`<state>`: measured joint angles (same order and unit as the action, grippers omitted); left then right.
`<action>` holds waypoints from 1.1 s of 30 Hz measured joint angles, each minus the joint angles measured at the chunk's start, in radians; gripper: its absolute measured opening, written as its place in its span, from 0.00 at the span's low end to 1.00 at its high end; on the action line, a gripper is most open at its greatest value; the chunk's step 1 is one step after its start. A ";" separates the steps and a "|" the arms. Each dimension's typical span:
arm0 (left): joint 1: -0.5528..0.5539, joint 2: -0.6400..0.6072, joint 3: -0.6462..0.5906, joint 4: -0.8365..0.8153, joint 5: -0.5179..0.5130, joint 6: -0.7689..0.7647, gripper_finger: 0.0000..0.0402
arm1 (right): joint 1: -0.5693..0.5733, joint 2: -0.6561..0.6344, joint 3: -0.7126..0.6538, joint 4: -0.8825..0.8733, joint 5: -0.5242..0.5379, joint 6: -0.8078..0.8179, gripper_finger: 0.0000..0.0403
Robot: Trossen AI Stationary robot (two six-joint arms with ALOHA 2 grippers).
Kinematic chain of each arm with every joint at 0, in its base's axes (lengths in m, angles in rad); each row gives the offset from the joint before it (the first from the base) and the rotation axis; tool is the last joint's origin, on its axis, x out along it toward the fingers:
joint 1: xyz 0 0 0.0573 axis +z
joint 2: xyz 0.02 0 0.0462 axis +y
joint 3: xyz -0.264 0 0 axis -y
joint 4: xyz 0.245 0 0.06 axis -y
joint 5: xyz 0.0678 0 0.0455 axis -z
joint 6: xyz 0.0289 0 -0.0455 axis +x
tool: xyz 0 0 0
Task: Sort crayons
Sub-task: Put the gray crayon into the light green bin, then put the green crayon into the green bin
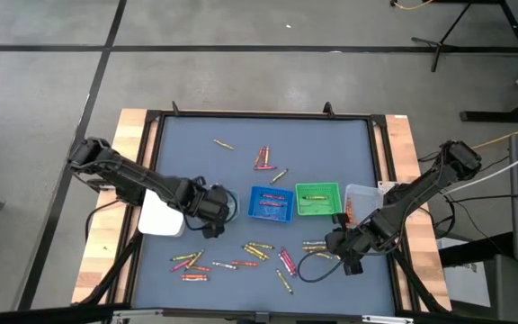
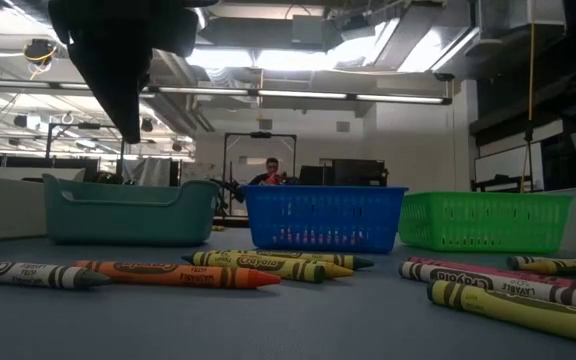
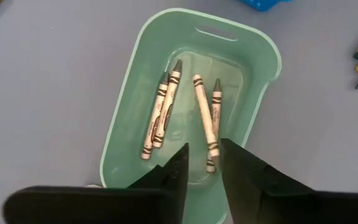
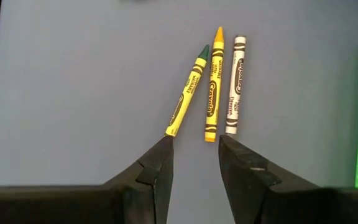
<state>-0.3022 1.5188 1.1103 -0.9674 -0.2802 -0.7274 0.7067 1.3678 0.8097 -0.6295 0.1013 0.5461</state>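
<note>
L gripper (image 3: pixel 202 163) open over teal tray (image 3: pixel 263 56) w/ 4 crayons (image 3: pixel 161 112); R gripper (image 4: pixel 194 155) open near 3.

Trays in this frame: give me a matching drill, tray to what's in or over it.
Column 1:
1. teal tray
2. blue tray
3. green tray
4. clear tray

Column 2:
A. one yellowish crayon inside
B. four grey and white crayons inside, left gripper open above it
C. reddish crayons inside
D. at the right end of the tray row, nearest the right arm; contents too faint to tell

Pairs: 1-B, 2-C, 3-A, 4-D

The right gripper is open over three loose crayons on the mat.
</note>
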 joint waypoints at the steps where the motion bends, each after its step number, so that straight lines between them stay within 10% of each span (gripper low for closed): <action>1: 0.002 0.000 0.000 0.002 0.000 -0.001 0.21 | 0.000 0.000 0.000 0.000 0.000 0.000 0.31; 33: -0.048 0.000 0.000 0.337 0.000 0.108 0.23 | 0.031 0.061 0.000 0.135 0.045 0.232 0.31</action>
<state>-0.3500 1.5188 1.1103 -0.6300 -0.2802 -0.6193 0.7372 1.4292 0.8101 -0.4942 0.1459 0.7776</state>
